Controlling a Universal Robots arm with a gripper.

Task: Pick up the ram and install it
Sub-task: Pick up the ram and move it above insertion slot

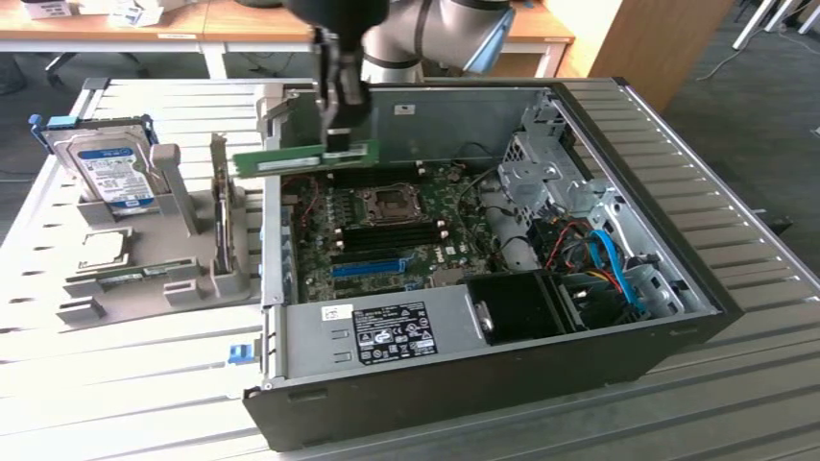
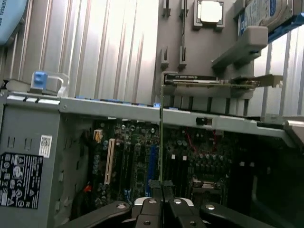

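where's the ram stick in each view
Exterior view: the ram hangs level, gripped by the pincer, above the far edge of the motherboard.
Wrist view: the ram is seen edge-on, a thin green strip reaching out from the pincer over the motherboard.
Shared landmark: the blue expansion slot.

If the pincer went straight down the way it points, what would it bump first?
Probably the motherboard inside the open computer case. The pincer is shut on the ram, so the ram would touch down first, though exactly where is unclear.
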